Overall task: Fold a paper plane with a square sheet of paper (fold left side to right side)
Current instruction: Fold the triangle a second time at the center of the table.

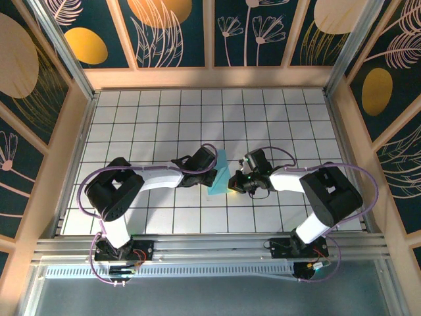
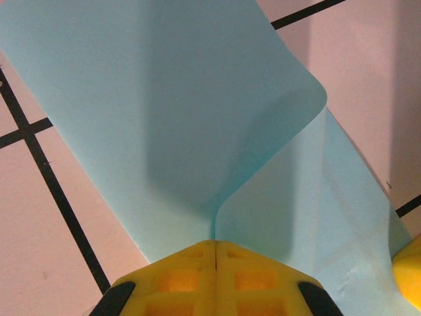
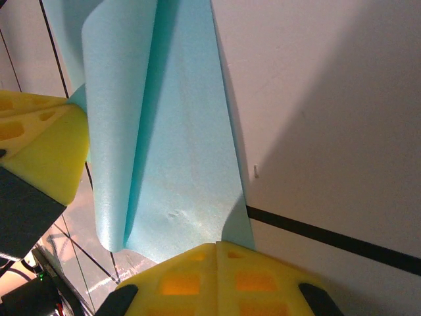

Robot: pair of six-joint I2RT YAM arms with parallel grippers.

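The light-cyan square sheet of paper (image 1: 221, 170) lies at mid-table between both grippers, partly lifted and curled over. In the left wrist view the sheet (image 2: 164, 99) rises in a soft bend, and its edge runs into the seam of my left gripper (image 2: 216, 242), which is shut on it. My left gripper (image 1: 213, 175) is at the sheet's left side. My right gripper (image 1: 232, 185) is at the sheet's right side. Its yellow jaws (image 3: 217, 245) are shut, with the tip down on the near edge of the flat part of the sheet (image 3: 191, 171). The left gripper's yellow finger (image 3: 46, 148) shows beside the curl.
The white grid-tiled table (image 1: 158, 118) is ringed by wooden walls (image 1: 210, 78). A metal rail (image 1: 210, 247) runs along the near edge by the arm bases. The right gripper's yellow finger (image 2: 409, 270) sits close at the sheet's right edge.
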